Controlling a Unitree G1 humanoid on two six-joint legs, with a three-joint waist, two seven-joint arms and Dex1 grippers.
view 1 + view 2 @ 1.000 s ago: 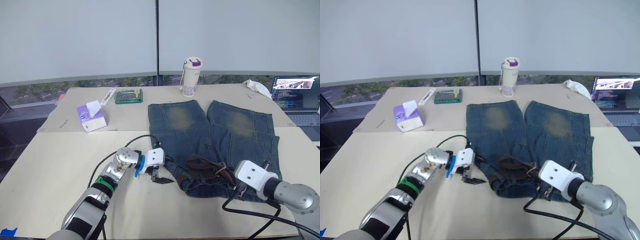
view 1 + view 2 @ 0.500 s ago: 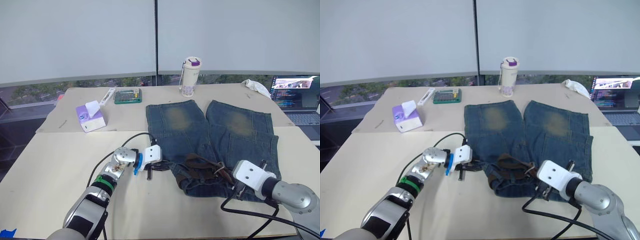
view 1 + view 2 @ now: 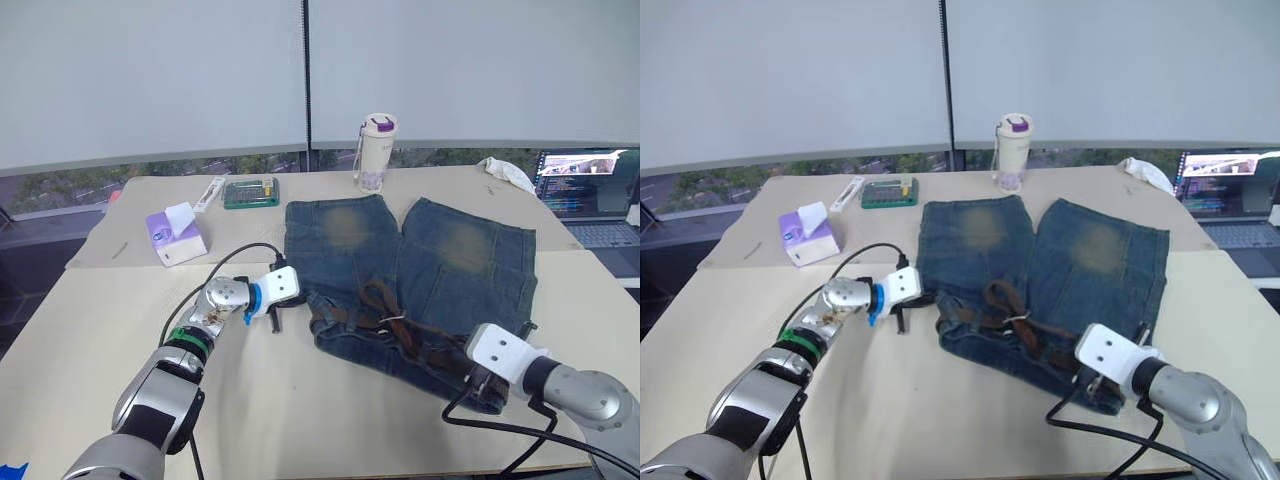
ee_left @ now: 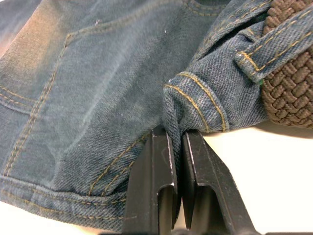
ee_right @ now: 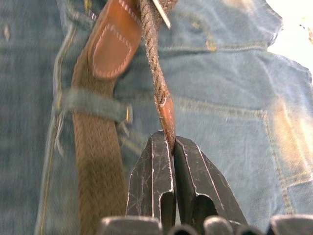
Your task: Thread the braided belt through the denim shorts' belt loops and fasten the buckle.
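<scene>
**Shorts and belt on table, both grippers engaged**

Shorts (image 3: 420, 270): blue denim with faded tan patches on both legs, lying flat on the pale table (image 3: 90, 330), waistband nearest the robot, legs pointing toward the window. The waistband runs skewed, its left corner farther from the robot than its right.

Belt (image 3: 385, 315): brown braided strap, bunched along the waistband. In the right wrist view one stretch passes under a belt loop (image 5: 93, 108); a smooth leather tab lies just beside it.

Left gripper (image 4: 177, 147): fingers pressed together on a fold of denim at the waistband's left corner, just beside a loop with belt through it.

Right gripper (image 5: 172, 142): fingers pinching the belt's tapered leather tip, over the shorts' right side.

Far side of table: tissue box (image 3: 176, 232), green case (image 3: 250, 192), tumbler (image 3: 375, 152), white cloth (image 3: 508, 172), laptop (image 3: 585, 195).
</scene>
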